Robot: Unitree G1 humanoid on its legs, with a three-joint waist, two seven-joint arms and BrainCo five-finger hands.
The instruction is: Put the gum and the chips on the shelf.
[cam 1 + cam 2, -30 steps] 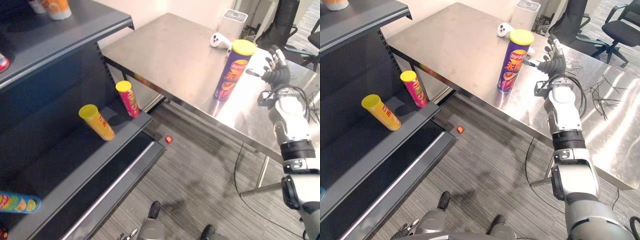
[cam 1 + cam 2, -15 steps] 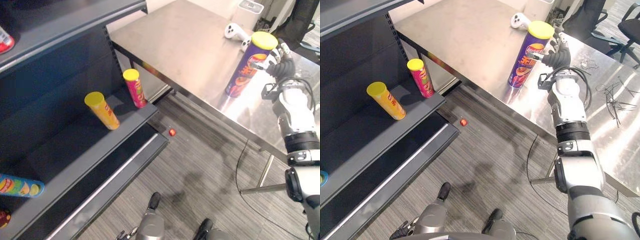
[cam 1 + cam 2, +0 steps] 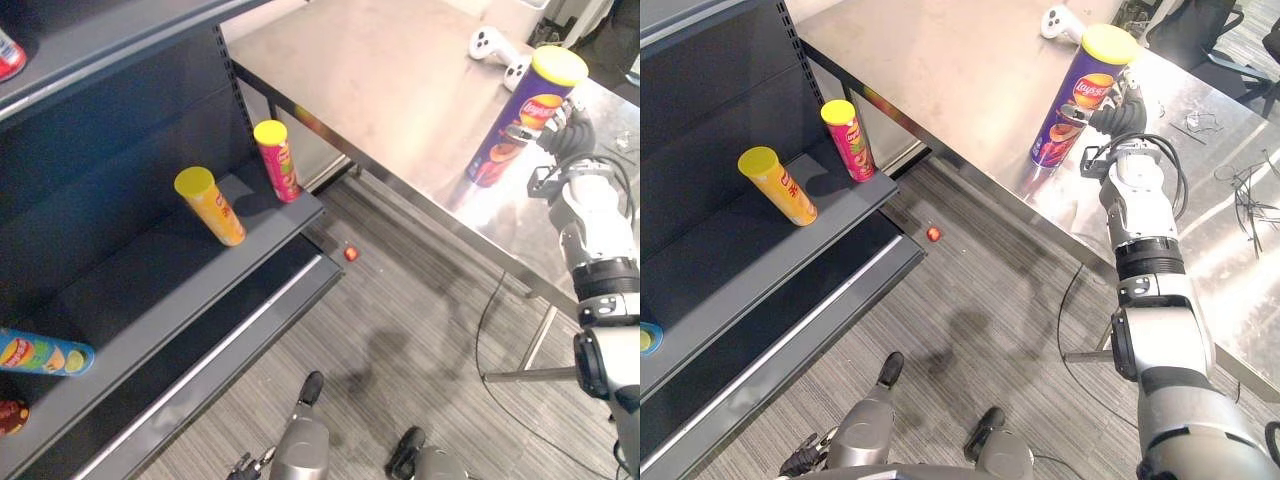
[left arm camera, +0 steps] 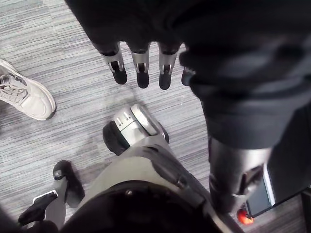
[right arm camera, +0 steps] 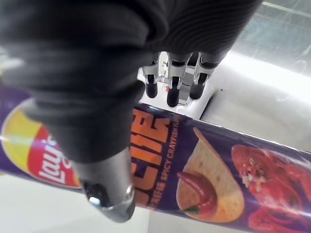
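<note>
Purple chips can point(image 3: 1080, 100) stands upright on the steel table point(image 3: 940, 60). The right hand point(image 3: 1118, 120) is right beside it, fingers straight, not squeezing yet. It looks light, stiff and slippery, so grab the middle gently. The left hand point(image 4: 141, 68) hangs loose.
</note>
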